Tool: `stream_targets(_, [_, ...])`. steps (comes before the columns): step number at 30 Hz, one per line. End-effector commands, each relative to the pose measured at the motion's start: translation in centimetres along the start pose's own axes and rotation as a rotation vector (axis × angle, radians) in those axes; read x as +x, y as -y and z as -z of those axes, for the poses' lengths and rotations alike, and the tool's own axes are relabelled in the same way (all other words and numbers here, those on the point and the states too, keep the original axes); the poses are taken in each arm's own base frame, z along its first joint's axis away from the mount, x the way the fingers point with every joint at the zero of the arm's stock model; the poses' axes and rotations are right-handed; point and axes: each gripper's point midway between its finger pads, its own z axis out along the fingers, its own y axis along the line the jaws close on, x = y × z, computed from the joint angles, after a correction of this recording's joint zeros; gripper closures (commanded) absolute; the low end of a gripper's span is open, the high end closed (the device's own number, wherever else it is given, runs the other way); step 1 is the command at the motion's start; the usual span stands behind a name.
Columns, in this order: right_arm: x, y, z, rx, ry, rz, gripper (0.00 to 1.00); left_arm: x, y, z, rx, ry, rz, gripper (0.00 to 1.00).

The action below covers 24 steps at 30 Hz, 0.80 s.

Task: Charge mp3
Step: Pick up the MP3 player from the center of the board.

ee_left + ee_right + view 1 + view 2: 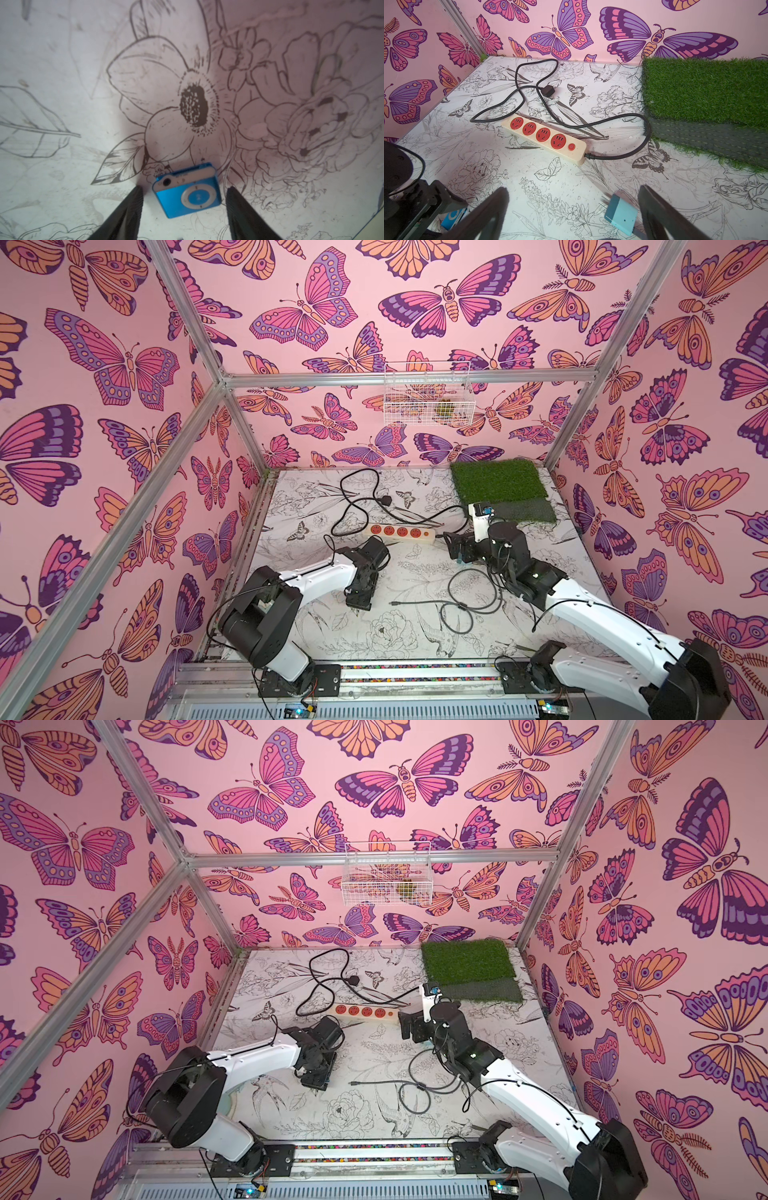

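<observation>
the mp3 (187,193) is lying flat on the bench (62,104) between the left jaws, which are standing apart, clear of it. it is sitting skewed, so closing jaws are risking pivoting it out. right jaws are gaping well above the bench, with the charger (620,212) lying below them.

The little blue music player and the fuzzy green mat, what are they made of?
The mp3 looks like metal: its blue face has a smooth, satiny sheen, with a pale, probably plastic, ring pad. The green mat looks like plastic fake grass: short shaggy blades, with a dark woven backing showing at one edge.
</observation>
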Motion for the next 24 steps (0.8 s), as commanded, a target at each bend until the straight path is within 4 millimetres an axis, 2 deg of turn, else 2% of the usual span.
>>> stream_targets(1, [-1.2,-0.3,0.3,0.003,0.016,0.019,0.01,-2.2,-2.6,-2.2,-0.096,0.088,-0.005,0.38])
stream_targets(7, [-1.1,-0.4,0.2,0.002,0.009,0.02,0.01,-2.5,-2.7,-2.3,-0.101,0.094,-0.012,0.4])
stream_targets(11, [-1.0,-0.5,0.2,0.002,0.006,0.023,0.01,-2.7,-2.7,-2.4,-0.101,0.102,-0.021,0.44])
stream_targets(13, [-0.9,-0.4,0.1,0.005,0.003,0.026,0.01,-2.8,-2.7,-2.4,-0.1,0.105,-0.027,0.52])
stream_targets(19, [-0.8,-0.5,0.0,0.006,-0.001,0.03,0.01,-3.2,-2.9,-2.4,-0.103,0.114,-0.04,0.52])
stream_targets(22, [-0.7,-0.5,-0.1,0.005,-0.007,0.031,0.01,-3.3,-2.9,-2.4,-0.103,0.113,-0.052,0.59])
stream_targets(24, [-0.5,-0.6,-0.2,0.002,-0.013,0.033,0.01,-3.3,-2.9,-2.4,-0.102,0.115,-0.058,0.59])
